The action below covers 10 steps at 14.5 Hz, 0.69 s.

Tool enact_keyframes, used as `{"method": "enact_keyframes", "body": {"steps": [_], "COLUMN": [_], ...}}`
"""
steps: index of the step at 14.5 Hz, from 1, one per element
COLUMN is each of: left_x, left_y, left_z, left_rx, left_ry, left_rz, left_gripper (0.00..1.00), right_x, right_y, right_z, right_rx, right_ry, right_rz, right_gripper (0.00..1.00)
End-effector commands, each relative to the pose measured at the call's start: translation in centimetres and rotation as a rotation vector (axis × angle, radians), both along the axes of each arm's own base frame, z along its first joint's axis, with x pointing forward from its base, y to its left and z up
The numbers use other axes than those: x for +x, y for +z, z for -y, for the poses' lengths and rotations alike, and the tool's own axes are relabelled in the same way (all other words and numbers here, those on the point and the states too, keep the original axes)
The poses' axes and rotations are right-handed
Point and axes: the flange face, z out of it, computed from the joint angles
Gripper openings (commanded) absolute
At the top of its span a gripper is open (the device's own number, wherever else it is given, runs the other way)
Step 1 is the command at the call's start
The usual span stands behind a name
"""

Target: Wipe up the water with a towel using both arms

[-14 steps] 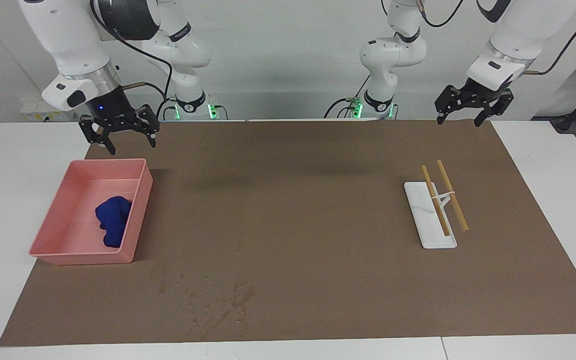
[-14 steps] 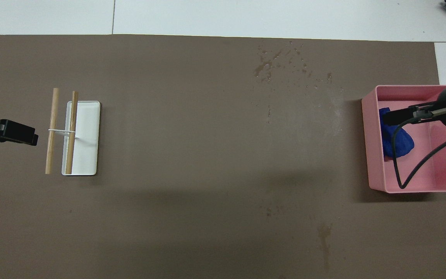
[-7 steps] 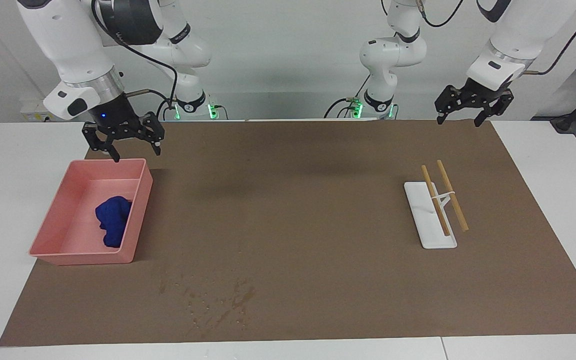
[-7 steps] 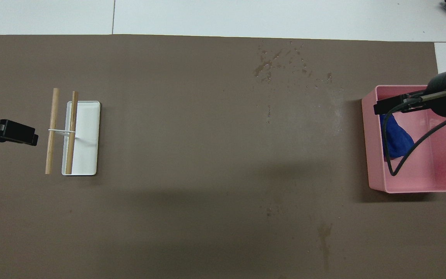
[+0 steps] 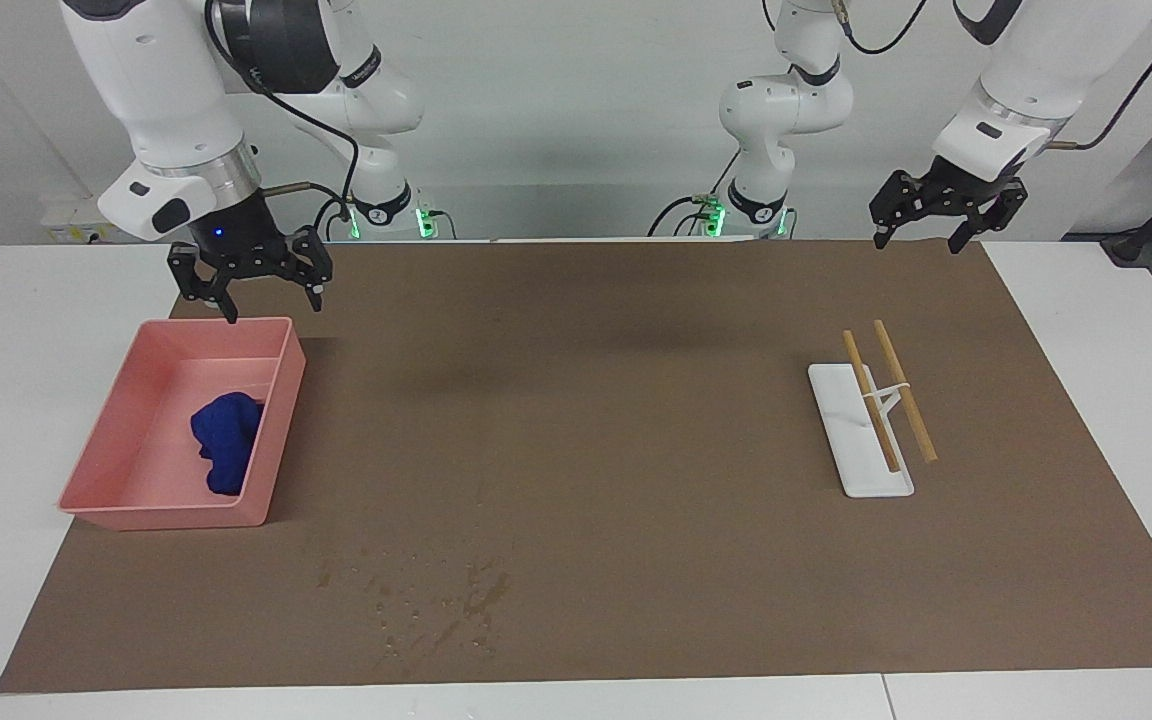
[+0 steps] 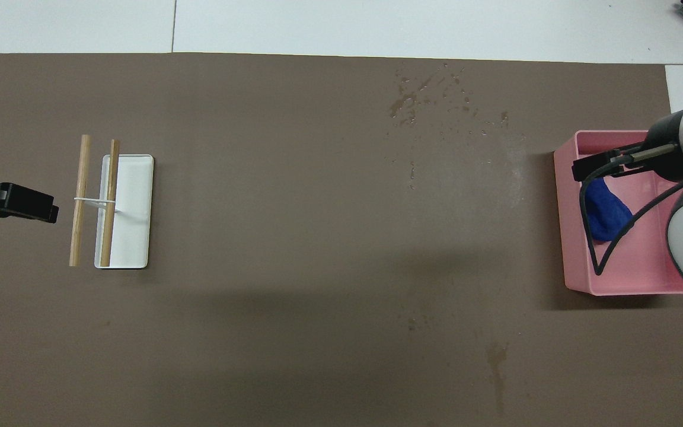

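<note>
Over pink tray (image 5: 281,400) rim, right end effector (image 5: 271,302) hangs open, empty (left (image 5: 918,240) too).

Two white jointed arms (image 5: 166,110) are showing silver wrist rings, trailing black cables, black grippers, and green-glowing bases.

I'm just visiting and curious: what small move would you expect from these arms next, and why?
Probably the right pincer drops into the pink tray for the blue towel. It hangs open above the tray's near rim, holding nothing; the water lies unwiped on the mat, and the left pincer waits, open.
</note>
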Motion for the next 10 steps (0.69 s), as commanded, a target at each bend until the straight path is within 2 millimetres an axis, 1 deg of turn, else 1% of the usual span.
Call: {"method": "enact_keyframes", "body": {"steps": [1,3,5,10], "left_x": [-0.9,-0.9,-0.9,-0.9], "left_y": [0.1,0.1,0.1,0.1], "left_z": [-0.1,-0.1,0.0,-0.1], "left_rx": [0.018,0.018,0.018,0.018], "left_ry": [-0.014,-0.014,-0.015,-0.014], "left_rz": [-0.005,-0.005,-0.005,-0.005], "left_gripper": [1.00,1.00,1.00,1.00], "right_x": [-0.1,-0.1,-0.2,0.0], "right_y": [-0.2,-0.2,-0.6,-0.8], "right_z": [0.2,0.6,0.3,1.6], "right_rx": [-0.004,0.011,0.029,0.035], "right_ry": [-0.039,-0.056,-0.053,-0.075], "right_rz": [-0.029,-0.028,-0.042,-0.036], "right_gripper": [1.00,1.00,1.00,1.00]}}
